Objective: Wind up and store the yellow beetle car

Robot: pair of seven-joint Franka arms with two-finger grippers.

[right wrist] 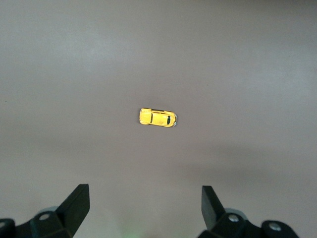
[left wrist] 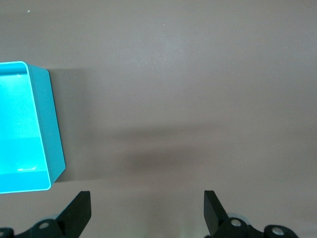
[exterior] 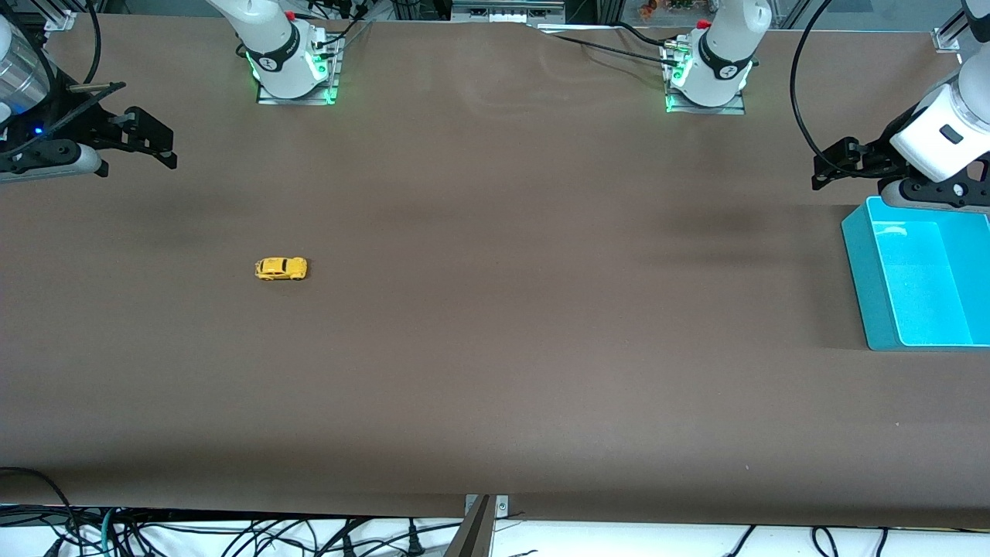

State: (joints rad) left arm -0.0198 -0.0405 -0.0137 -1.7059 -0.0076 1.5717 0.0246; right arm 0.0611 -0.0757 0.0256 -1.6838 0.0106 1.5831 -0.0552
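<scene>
The yellow beetle car (exterior: 281, 268) stands on its wheels on the brown table, toward the right arm's end. In the right wrist view the car (right wrist: 157, 118) lies ahead of the open fingers, well apart from them. My right gripper (exterior: 158, 143) (right wrist: 144, 206) hangs open and empty above the table at the right arm's end. At the left arm's end my left gripper (exterior: 829, 165) (left wrist: 147, 208) hangs open and empty above the table, beside the teal bin (exterior: 866, 278).
The teal bin (left wrist: 49, 124) is open-topped with nothing in it and sits at the left arm's end of the table. Both arm bases (exterior: 292, 70) (exterior: 708, 77) stand along the table edge farthest from the front camera. Cables hang below the nearest edge.
</scene>
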